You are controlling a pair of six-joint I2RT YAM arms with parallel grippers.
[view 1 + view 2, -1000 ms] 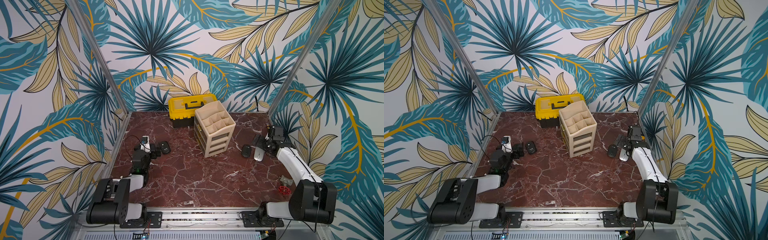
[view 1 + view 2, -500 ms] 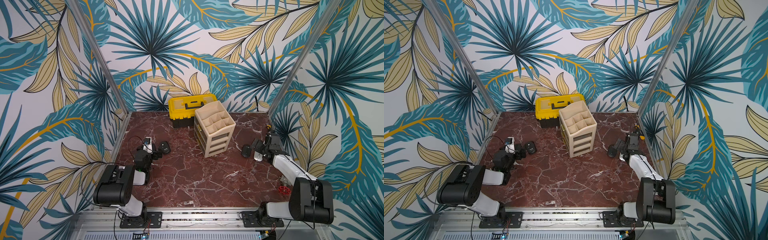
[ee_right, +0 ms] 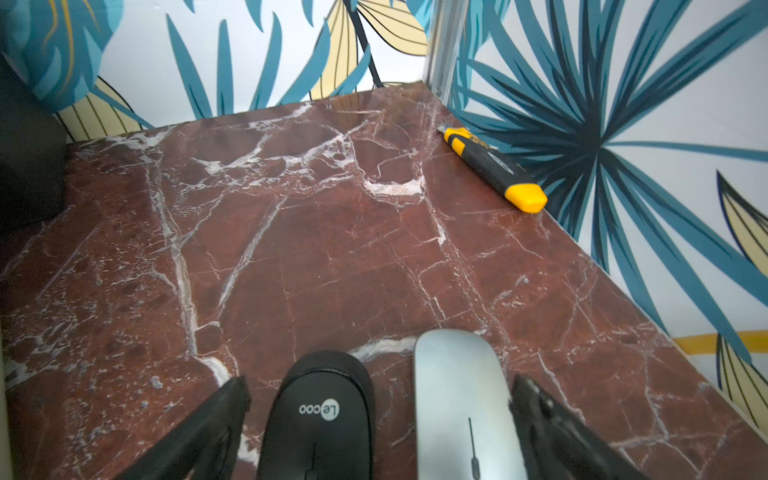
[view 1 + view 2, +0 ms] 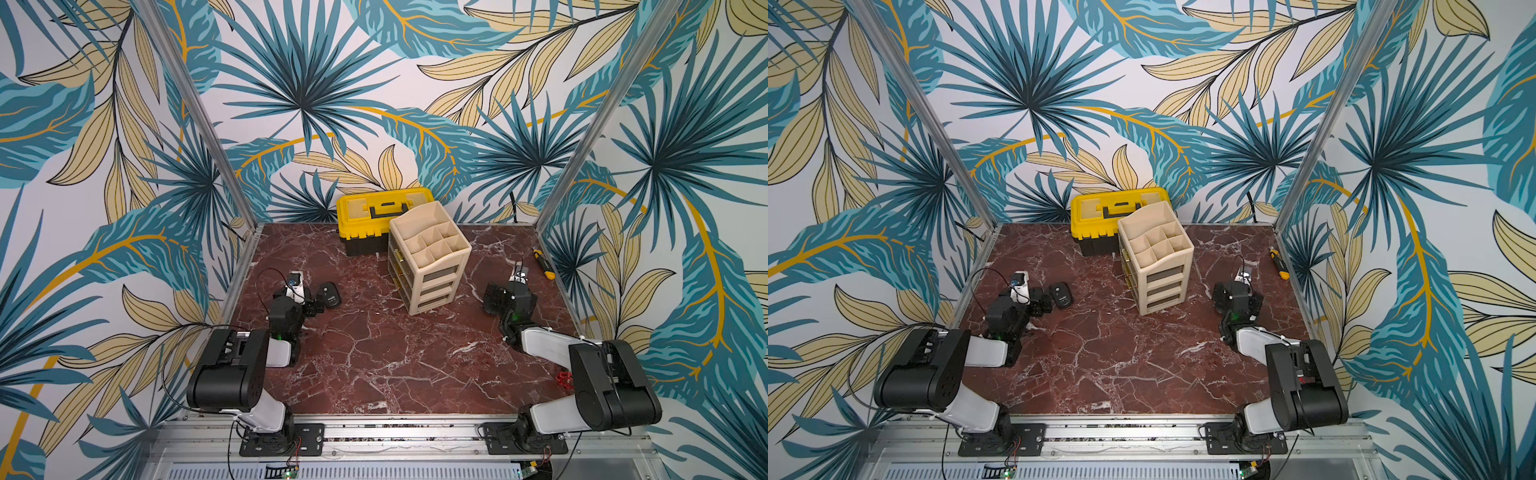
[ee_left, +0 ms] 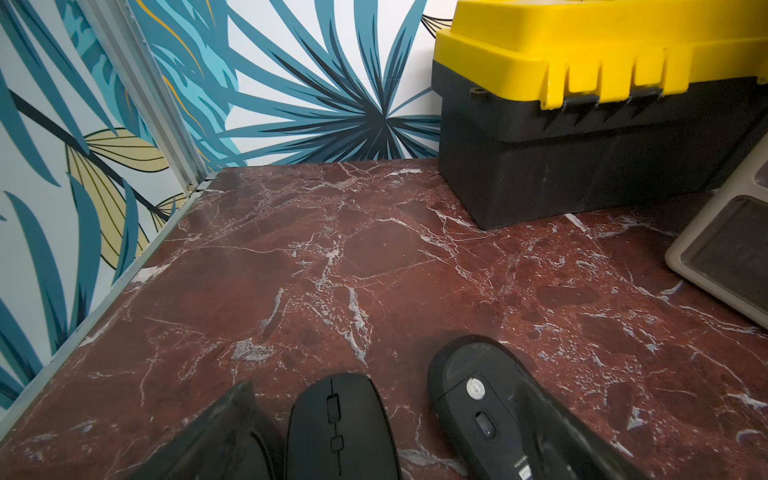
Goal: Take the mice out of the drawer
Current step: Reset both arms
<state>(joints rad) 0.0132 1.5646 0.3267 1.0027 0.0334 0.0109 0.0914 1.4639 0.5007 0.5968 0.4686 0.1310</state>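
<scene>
In the left wrist view, an upright black mouse (image 5: 340, 424) lies on the table between the open fingers of my left gripper (image 5: 386, 419). A second black mouse (image 5: 478, 403) lies belly-up, partly under one finger. In both top views this gripper (image 4: 312, 306) (image 4: 1042, 306) sits low beside that belly-up mouse (image 4: 328, 295) (image 4: 1061, 295). My right gripper (image 3: 378, 399) (image 4: 505, 296) is open over a black mouse (image 3: 320, 415) and a silver-grey mouse (image 3: 461, 407), both on the table. The beige drawer unit (image 4: 430, 257) (image 4: 1156, 262) stands mid-table with its drawers shut.
A yellow-and-black toolbox (image 4: 374, 216) (image 5: 582, 83) stands behind the drawer unit at the back wall. A yellow-and-black utility knife (image 4: 543, 264) (image 3: 494, 166) lies along the right wall. A small red object (image 4: 564, 379) sits near the right arm's base.
Both arms still reach out over the table, elbows raised. The right gripper has drawn back from the far right side over its two mice. Both grippers have stayed open.
</scene>
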